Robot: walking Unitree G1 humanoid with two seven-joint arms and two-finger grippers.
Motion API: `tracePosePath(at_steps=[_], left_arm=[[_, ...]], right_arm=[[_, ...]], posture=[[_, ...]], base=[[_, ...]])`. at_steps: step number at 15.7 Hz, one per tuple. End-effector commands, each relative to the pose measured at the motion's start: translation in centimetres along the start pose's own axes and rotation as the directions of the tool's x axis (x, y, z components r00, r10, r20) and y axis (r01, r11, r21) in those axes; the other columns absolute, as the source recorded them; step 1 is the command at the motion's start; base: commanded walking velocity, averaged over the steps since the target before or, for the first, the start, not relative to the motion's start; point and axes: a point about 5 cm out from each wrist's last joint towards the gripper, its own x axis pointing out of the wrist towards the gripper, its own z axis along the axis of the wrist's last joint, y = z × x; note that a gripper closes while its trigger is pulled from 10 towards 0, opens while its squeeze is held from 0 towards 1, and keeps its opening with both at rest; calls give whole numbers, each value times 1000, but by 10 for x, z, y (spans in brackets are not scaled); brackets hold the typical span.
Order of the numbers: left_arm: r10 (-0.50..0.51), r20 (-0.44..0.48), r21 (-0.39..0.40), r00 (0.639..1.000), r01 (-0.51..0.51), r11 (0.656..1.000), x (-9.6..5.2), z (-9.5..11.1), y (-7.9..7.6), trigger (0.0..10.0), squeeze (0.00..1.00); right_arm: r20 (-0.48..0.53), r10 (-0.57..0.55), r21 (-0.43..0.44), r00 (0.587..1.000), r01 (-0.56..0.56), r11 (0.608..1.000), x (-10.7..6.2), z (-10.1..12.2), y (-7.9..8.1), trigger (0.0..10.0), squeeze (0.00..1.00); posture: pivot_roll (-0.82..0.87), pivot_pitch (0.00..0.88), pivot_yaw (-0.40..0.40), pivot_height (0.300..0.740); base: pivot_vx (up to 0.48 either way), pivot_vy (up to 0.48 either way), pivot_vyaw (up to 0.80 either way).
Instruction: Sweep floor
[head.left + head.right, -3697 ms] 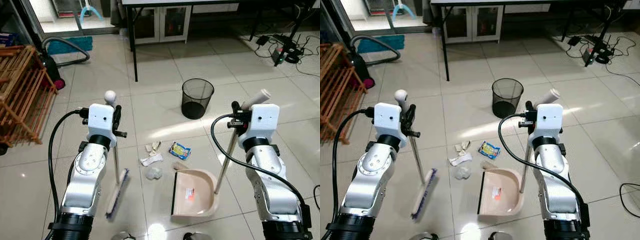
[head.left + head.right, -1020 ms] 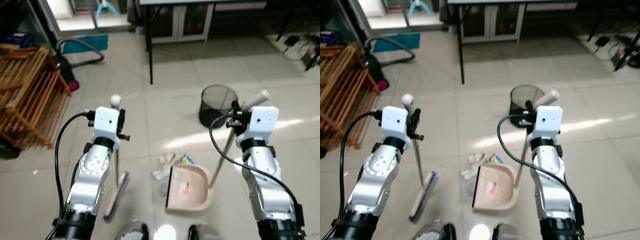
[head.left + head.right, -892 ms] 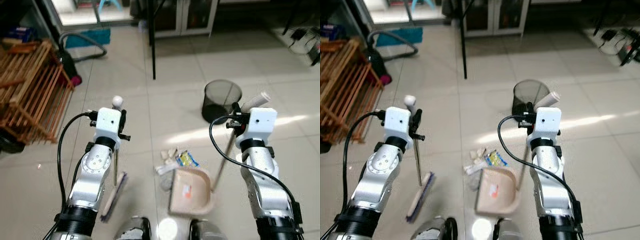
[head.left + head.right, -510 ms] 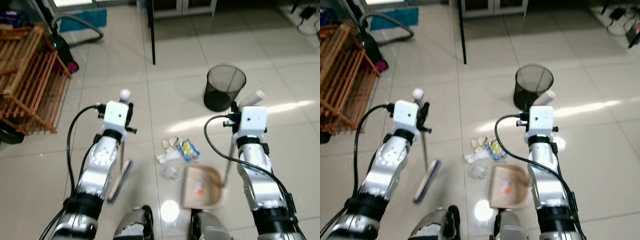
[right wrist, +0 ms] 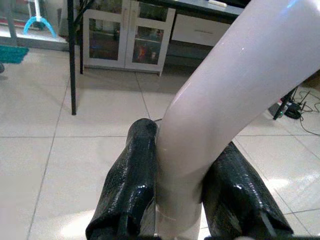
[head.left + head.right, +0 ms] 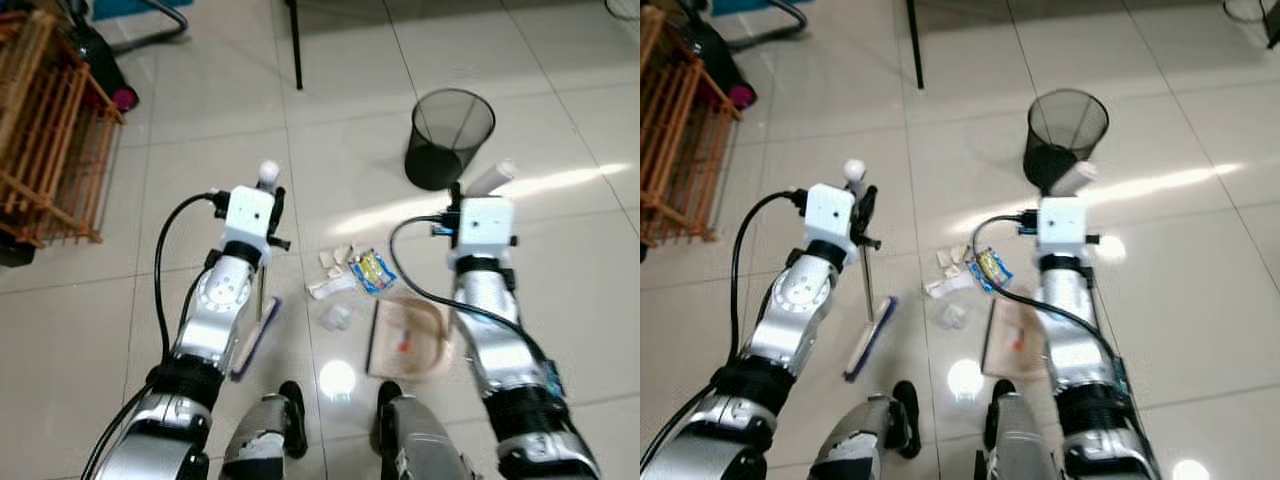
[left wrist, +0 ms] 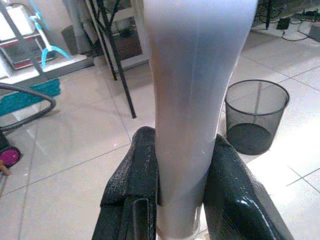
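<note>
Close to the robot's feet, the pink dustpan (image 6: 408, 338) sits on the tiled floor (image 6: 120, 330), and the brush (image 6: 255, 337) lies tilted on the floor to its left. The left gripper (image 7: 175, 185) has its jaws pinching the brush's white handle (image 7: 192, 100), and the right gripper (image 5: 182, 185) has its jaws pinching the dustpan's white handle (image 5: 220, 100). Just past the dustpan lie bits of paper (image 6: 330, 287) and a blue and yellow wrapper (image 6: 371, 270), and farther off stands a black mesh bin (image 6: 449, 138), with a wooden rack (image 6: 50, 140) far to the left.
</note>
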Motion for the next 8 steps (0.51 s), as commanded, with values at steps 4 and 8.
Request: tracePosePath(at_steps=[4, 8], left_arm=[[5, 25, -23, 1000, -4, 1000, 4, 1, -8, 10000, 0], [-60, 78, -77, 995, 66, 995, 14, 11, -27, 10000, 0]], right_arm=[[27, 43, 30, 999, -44, 999, -3, 6, 29, 10000, 0], [38, 95, 51, 995, -97, 994, -6, 7, 45, 10000, 0]], posture=[[-23, 386, 59, 740], [-34, 382, 54, 740]], base=[[0, 0, 0], [0, 0, 0]])
